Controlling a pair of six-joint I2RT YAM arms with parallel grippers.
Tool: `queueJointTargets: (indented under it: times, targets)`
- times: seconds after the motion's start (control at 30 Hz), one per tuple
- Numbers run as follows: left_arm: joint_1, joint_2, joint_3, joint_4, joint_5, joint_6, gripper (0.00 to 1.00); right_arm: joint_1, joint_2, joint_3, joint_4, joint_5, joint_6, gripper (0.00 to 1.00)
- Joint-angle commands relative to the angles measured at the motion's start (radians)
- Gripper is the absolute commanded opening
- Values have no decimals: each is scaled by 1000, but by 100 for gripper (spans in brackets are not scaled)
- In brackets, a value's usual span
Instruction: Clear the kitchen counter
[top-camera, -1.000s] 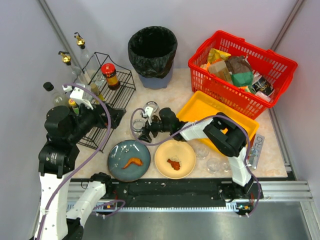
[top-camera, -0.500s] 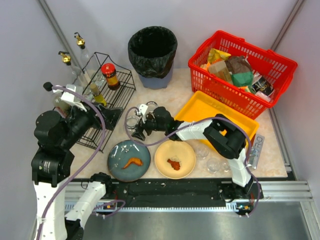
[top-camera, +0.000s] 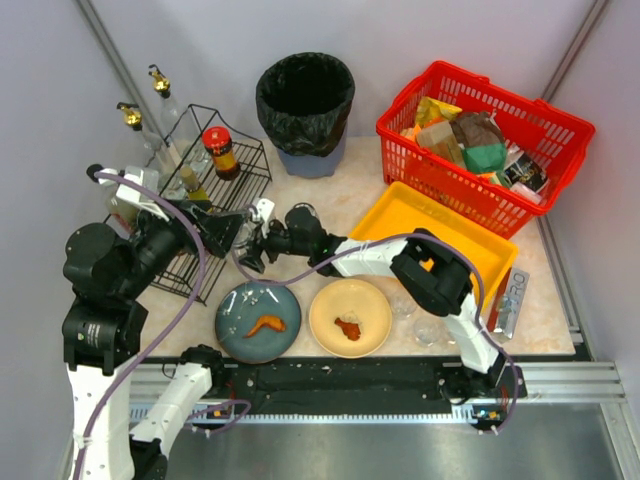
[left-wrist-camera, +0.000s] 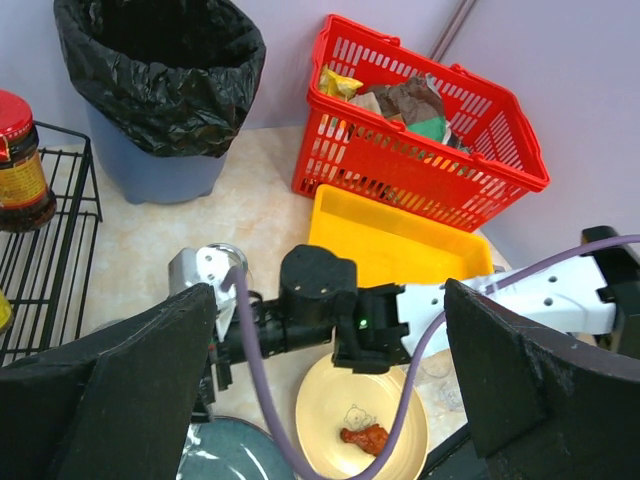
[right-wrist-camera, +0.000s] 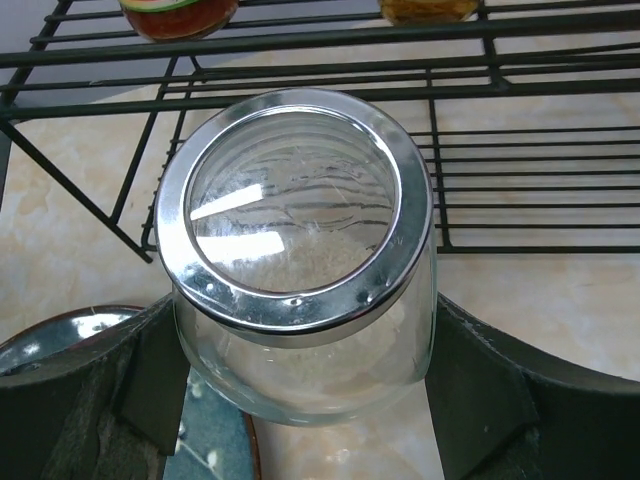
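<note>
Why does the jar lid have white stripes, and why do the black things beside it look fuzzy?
Right wrist view: the stripes are glare, lights reflected in the shiny lid of the glass jar; the right hand's fingers sit very close to the lens, so they look soft. Left wrist view: the left hand's fingers are soft too. Top view: sharp and evenly lit.

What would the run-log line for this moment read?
right fingers: shut on glass jar, close to wire rack | left fingers: open, empty | blue plate, yellow plate: food scraps, on counter
</note>
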Motion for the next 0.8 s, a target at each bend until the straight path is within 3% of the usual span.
queueJointTargets:
  times: [0.0, 0.77]
  targets:
    - [-1, 0, 25, 72, 37, -22, 99, 28, 30, 82, 77, 2, 31, 29]
    - [-1, -8, 34, 54, 16, 4, 99, 64, 171, 258, -23, 28, -48, 31]
